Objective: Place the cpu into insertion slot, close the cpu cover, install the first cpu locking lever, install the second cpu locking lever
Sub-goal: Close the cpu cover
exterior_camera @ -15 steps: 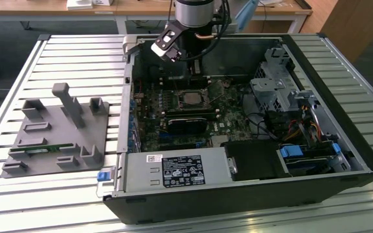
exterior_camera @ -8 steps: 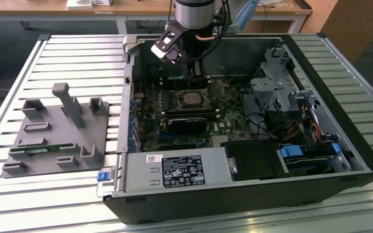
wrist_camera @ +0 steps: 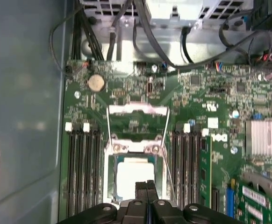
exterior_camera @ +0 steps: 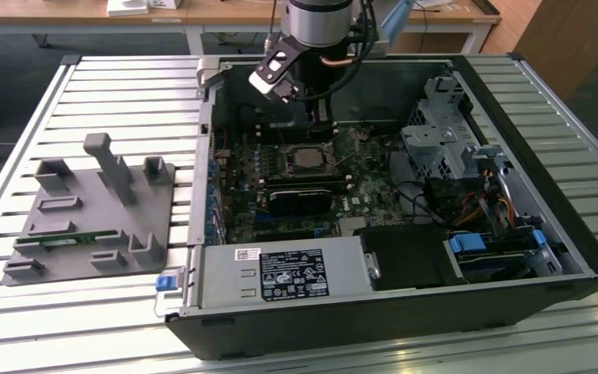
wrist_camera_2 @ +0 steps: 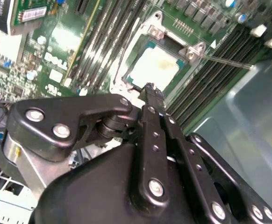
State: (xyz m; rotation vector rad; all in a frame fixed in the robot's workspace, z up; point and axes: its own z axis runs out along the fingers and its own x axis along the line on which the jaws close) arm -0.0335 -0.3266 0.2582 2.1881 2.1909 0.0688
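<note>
- My fingers are pressed together with nothing between them, over the cpu.
- The cpu sits in the insertion slot.
- The cpu cover lies swung open.

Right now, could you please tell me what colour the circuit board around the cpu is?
The circuit board is green; it shows best in the first wrist view.

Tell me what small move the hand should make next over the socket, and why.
Probably lift the hand off the cpu and shift it toward the cpu cover. The cpu already lies flat in the insertion slot. The cover is swung open beyond it. The shut hand appears to hold nothing, with its tips over the cpu's edge.
</note>
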